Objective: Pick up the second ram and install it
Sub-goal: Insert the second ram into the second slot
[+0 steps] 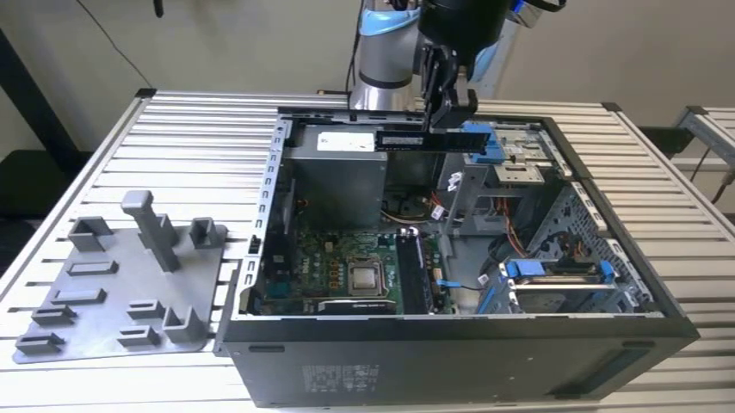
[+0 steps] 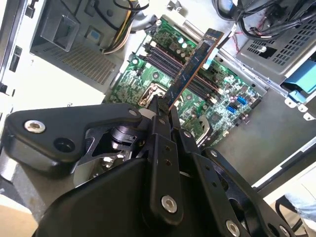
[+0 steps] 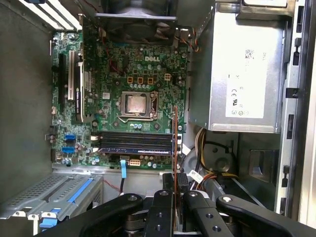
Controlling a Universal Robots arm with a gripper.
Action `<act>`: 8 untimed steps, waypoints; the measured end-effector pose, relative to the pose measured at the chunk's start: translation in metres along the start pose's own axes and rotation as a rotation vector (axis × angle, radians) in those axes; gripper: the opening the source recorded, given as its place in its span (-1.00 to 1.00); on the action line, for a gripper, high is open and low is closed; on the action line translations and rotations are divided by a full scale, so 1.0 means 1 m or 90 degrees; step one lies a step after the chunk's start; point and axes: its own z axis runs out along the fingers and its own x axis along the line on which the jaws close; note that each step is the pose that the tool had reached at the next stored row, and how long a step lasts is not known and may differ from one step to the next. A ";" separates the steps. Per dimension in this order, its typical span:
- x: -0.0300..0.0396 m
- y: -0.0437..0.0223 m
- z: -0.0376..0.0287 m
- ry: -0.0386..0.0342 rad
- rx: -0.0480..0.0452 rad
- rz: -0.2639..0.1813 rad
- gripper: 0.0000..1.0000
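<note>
The second ram (image 1: 428, 139), a long dark stick with black chips, hangs level in the air over the back of the open computer case (image 1: 460, 331). My gripper (image 1: 443, 116) is shut on it from above. In the second wrist view the ram (image 2: 193, 64) sticks out from between the fingers (image 2: 154, 111) toward the green motherboard (image 2: 148, 79). In the first wrist view the ram (image 3: 175, 133) is seen edge-on, above the end of the black memory slots (image 3: 133, 143). In the exterior view the slots (image 1: 414, 274) lie well below and in front of the ram.
A grey plastic holder plate (image 1: 115, 288) with upright posts lies on the slatted table at the exterior view's left. Inside the case are the power supply (image 3: 244, 74), the processor socket (image 3: 136, 104), loose cables (image 3: 207, 148) and blue-tabbed drive bays (image 1: 552, 275).
</note>
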 end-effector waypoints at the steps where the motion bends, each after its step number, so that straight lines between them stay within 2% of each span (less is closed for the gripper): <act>1: 0.0000 0.0000 0.0000 0.0000 0.0000 0.000 -0.72; 4: 0.0000 0.0000 0.0000 -0.0001 0.0000 0.005 -0.72; 8: 0.0000 0.0000 0.0001 -0.0003 0.0003 0.029 -0.72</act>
